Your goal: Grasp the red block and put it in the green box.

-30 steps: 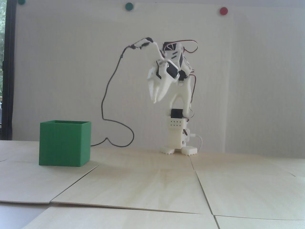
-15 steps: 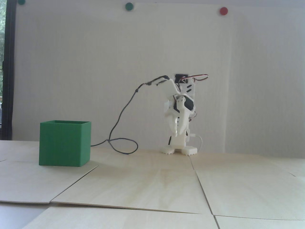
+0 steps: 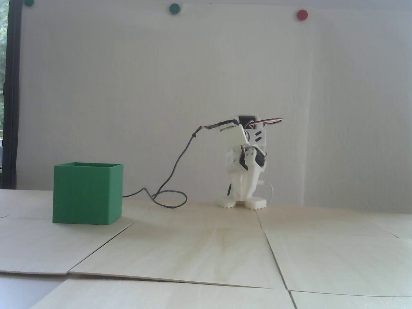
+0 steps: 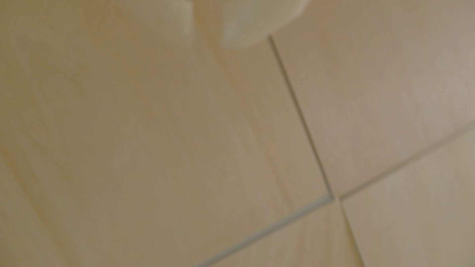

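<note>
The arm (image 3: 246, 161) is folded low over its own base at the back of the desk (image 3: 206, 244), with the jaws pointing down in front of the base; against the white plastic behind them, whether they are parted or closed cannot be told from the fixed view, and the wrist view shows only two blurred pale tips at its top edge above bare wooden panels. Nothing red shows at or beneath the jaws in either view. The red block is not visible anywhere on the desk; it may lie inside the green box (image 3: 87, 193), whose interior is hidden from this low angle. That box stands upright well off to the left of the jaws in the fixed view, apart from them, with a dark cable (image 3: 175, 167) looping down between. Judged from this, the placing is probably done and the arm parked, though that cannot be confirmed.
</note>
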`<state>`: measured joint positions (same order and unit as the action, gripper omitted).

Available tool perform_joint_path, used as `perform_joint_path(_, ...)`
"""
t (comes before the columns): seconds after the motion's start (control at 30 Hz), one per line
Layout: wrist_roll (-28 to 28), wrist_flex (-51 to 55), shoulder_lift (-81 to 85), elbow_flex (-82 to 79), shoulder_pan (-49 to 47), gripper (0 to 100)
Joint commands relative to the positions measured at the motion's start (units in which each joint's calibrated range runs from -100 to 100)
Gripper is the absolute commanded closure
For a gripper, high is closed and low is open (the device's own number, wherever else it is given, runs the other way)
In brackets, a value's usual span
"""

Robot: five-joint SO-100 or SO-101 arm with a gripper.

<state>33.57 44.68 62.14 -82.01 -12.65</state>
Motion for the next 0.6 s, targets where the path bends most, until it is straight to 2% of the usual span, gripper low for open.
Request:
perform_joint_path(0.0, 5.1, -1.0, 7.5, -4.2, -0.5, 98)
perform_joint_path(0.1, 8.4, -1.1, 13.7, -10.2, -0.5, 98)
perform_joint_path(0.23, 9.1, -0.6, 20.8, -15.9, -0.6, 98)
perform_joint_path(0.57, 12.2, 15.7, 28.6, -16.4, -2.3, 98)
